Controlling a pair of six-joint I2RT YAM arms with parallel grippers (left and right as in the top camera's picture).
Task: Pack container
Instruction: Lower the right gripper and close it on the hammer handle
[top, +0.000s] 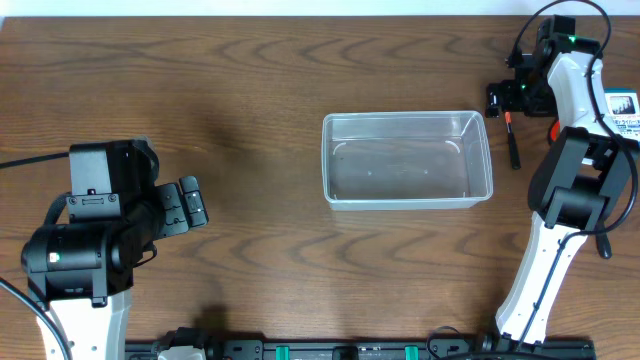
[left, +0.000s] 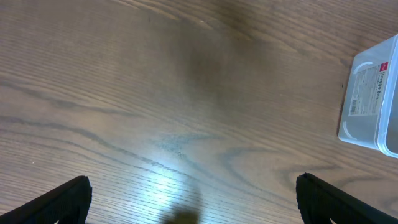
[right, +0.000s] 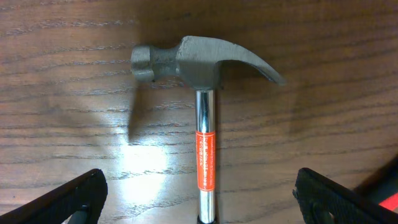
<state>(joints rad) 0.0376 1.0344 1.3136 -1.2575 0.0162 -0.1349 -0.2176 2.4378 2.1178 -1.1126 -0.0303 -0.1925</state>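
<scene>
One clear rectangular plastic container (top: 405, 160) with rounded corners, mid-table. One claw hammer (right: 205, 62) with grey steel head, chrome shaft and orange label, far right. One small blue-and-white box (top: 625, 105) at the far right edge, seemingly just one, though partly hidden. Two white-and-black robot arms: left arm (top: 85, 260) near left, right arm (top: 565, 190) right

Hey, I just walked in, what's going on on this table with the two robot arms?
Nothing is packed yet: the clear container sits empty mid-table. The right pincer is open above a claw hammer lying flat on the table near the container, with one finger on either side of the handle, not gripping it. The left pincer is open too, over bare wood on the container's other side, holding nothing.
</scene>
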